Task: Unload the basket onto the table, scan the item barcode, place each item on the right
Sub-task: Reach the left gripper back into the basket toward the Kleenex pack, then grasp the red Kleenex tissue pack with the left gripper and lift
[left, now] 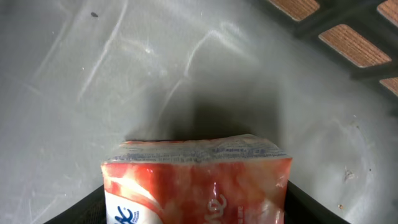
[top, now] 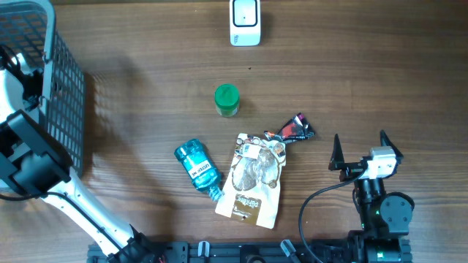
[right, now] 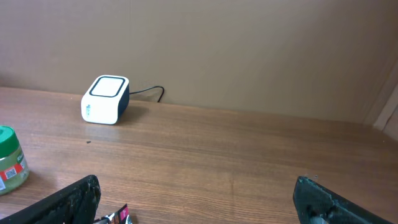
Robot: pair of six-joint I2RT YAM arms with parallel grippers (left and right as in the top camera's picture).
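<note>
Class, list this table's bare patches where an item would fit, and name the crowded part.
Bare: right of the scanner, beyond the right claw; also between basket and green jar. Crowded: where bottle, pouch and wrapper cluster.

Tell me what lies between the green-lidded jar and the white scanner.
Nothing but bare wooden table lies between the green-lidded jar and the white scanner. The overhead view shows it, and the right wrist view agrees.
</note>
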